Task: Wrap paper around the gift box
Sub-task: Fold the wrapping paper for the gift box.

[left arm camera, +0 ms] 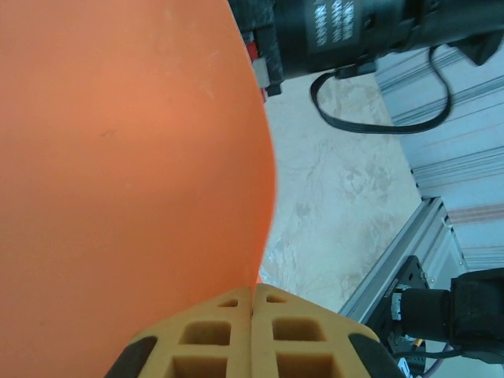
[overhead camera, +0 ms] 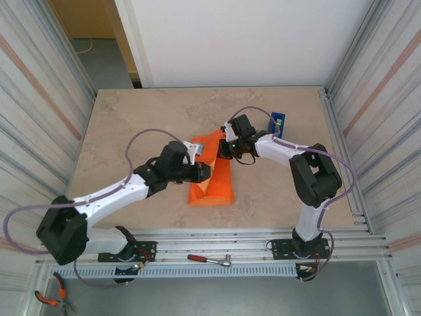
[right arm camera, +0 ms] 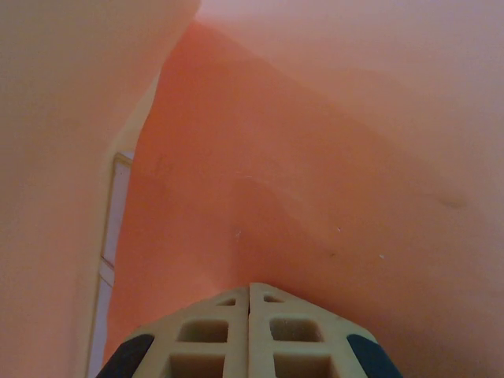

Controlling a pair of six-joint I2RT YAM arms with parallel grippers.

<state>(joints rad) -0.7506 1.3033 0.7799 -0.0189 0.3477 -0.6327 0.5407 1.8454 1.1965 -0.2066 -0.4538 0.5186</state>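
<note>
Paper (overhead camera: 214,187), a thin, plain, bright orange sheet, lies at the middle of the beige stone-patterned table (overhead camera: 131,125). Its near part rests on the tabletop in a folded wedge, and its far part is raised in an upright flap between the two arms.

The left gripper (overhead camera: 199,172) meets the sheet from the left, at the wedge's upper left corner. In the left wrist view its tan foam-padded fingers are pressed together with only a thin seam between them. The curved edge of the paper (left arm camera: 134,157) runs down into that seam at the left gripper (left arm camera: 252,295), so the sheet is pinched there.

The right gripper (overhead camera: 227,150) reaches in from the right at the raised flap. From its own camera the pale fingers are likewise closed tight, and the paper (right arm camera: 315,157) rises from the tips of the right gripper (right arm camera: 250,290) in soft creases, caught between them.

A small blue plastic tape dispenser (overhead camera: 278,122) stands just beyond the right arm. A red-handled metal ratchet wrench (overhead camera: 209,260) lies on the aluminium rail between the arm bases.
</note>
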